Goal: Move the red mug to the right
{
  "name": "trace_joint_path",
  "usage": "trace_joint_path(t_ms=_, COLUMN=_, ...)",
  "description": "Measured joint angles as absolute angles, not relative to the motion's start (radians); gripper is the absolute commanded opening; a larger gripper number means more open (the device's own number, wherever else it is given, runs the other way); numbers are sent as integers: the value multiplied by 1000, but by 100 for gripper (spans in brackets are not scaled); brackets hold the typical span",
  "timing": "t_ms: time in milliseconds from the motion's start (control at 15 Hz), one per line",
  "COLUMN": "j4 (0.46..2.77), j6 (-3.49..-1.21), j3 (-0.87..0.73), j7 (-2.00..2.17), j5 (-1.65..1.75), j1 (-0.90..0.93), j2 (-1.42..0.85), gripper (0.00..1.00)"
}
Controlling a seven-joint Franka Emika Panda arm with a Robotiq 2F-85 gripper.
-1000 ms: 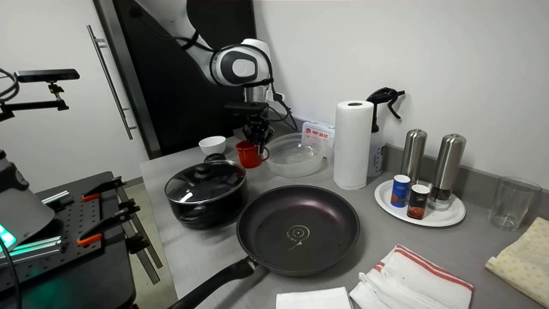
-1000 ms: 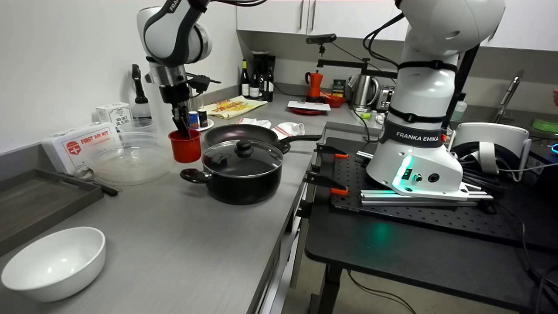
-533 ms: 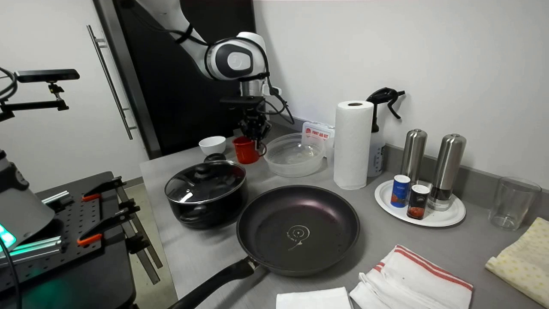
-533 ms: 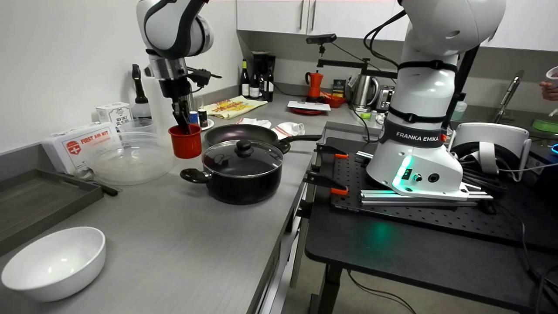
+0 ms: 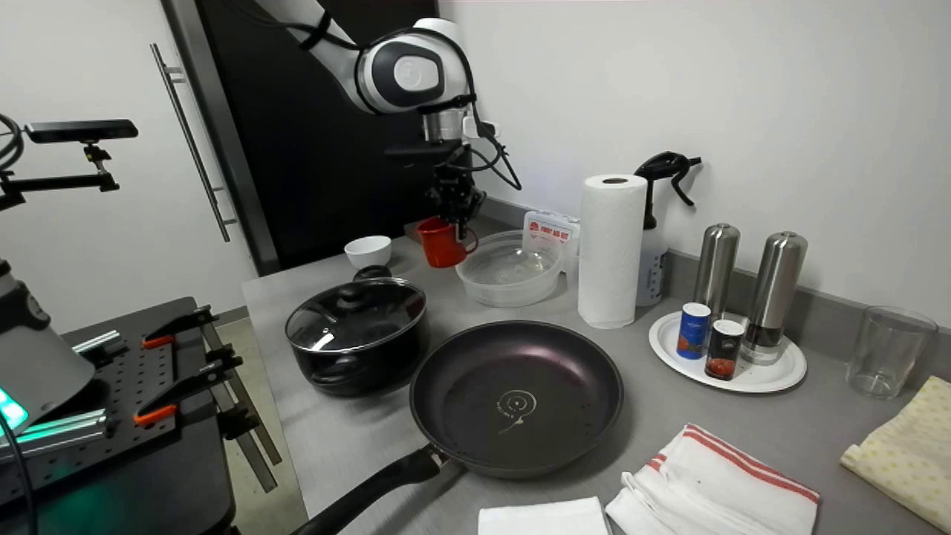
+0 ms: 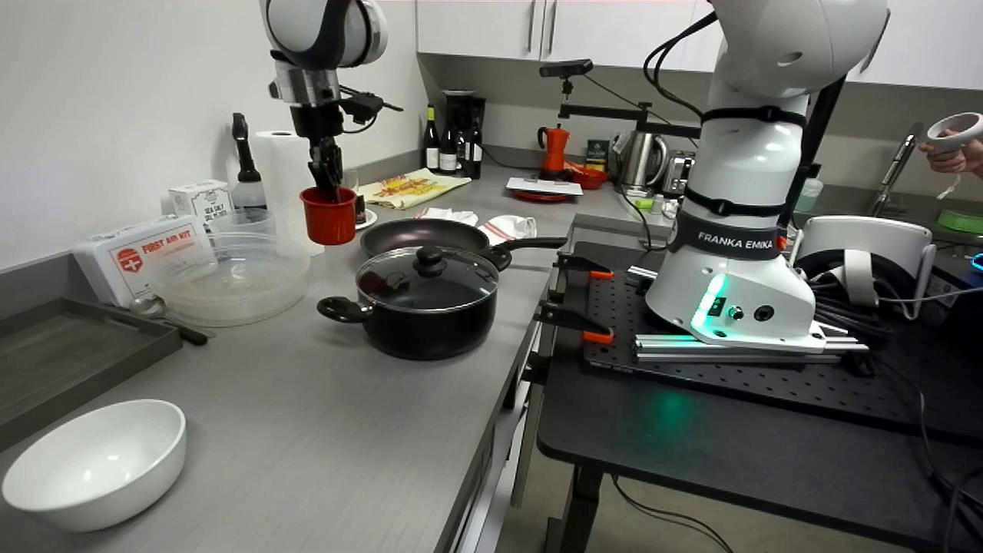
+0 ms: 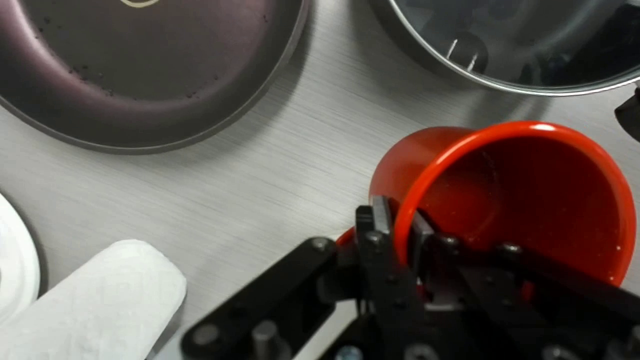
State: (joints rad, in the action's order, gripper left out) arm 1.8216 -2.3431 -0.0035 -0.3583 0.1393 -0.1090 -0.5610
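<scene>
Closest in an exterior view, a folded, red-striped white dish towel [image 5: 732,487] lies on the grey bench [image 5: 334,438], and just beside it a plain white cloth [image 5: 546,519], also folded. Behind them sits a round black frying pan [image 5: 516,371], its handle pointing to the lower left of that view. Next comes a black pot [image 5: 375,375] with its glass lid [image 5: 327,323] on, just beside the pan. Toward the pale wall [image 5: 706,89], a round white plate [image 5: 663,345] carries a white-capped blue shaker [image 5: 693,332], a white-capped black shaker [image 5: 724,349] and two tall steel grinders [image 5: 776,286]. Further back a white paper-towel roll [image 5: 614,253] stands upright, then a clear round plastic tub [image 5: 505,293].

Beyond the pot and near the tub, the small solid-red mug [image 5: 440,249] is in the air, clear of the bench, mouth upward and leaning slightly, its side handle toward the right of the same view. The black metal pincer [image 7: 401,215] is clamped on it at the rim: in the wrist view one finger sits inside the mug and the other outside, close to the handle.

Farther off stands a round white bowl [image 5: 368,254], and a white first-aid kit [image 5: 551,229] with red lettering rests just beside the tub, by the wall. A tall black panel [image 5: 319,171] rises at the back.
</scene>
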Motion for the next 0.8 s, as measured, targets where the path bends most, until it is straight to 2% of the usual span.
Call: trace_joint_path(t_ms=800, j4=1742, j6=-2222, j3=-41, j7=-284, j5=-18, j1=-227, j2=-549, gripper=2)
